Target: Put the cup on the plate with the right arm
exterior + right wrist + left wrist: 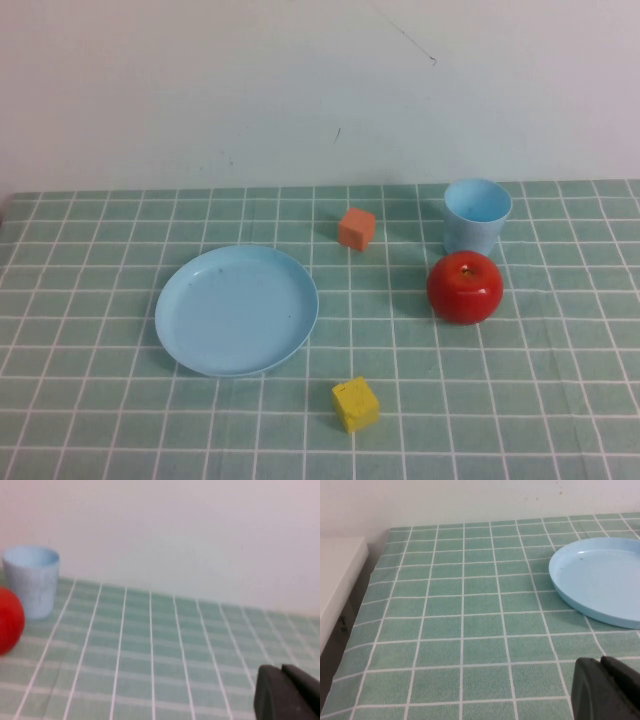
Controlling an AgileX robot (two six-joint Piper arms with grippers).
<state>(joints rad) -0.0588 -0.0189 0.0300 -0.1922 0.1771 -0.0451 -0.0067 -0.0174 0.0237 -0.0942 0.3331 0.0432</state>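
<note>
Cup [477, 215] upright at table's far right, just behind the apple [465, 287], well apart from plate [237, 309] (centre-left). Right gripper [287, 692] raised, off to cup's right; left gripper [605, 687] near plate. Jaw state: both closed.

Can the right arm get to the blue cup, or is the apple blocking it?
Probably yes. The cup stands upright behind the apple, open from its right. The right gripper sits off to that side; the left gripper is near the plate.
</note>
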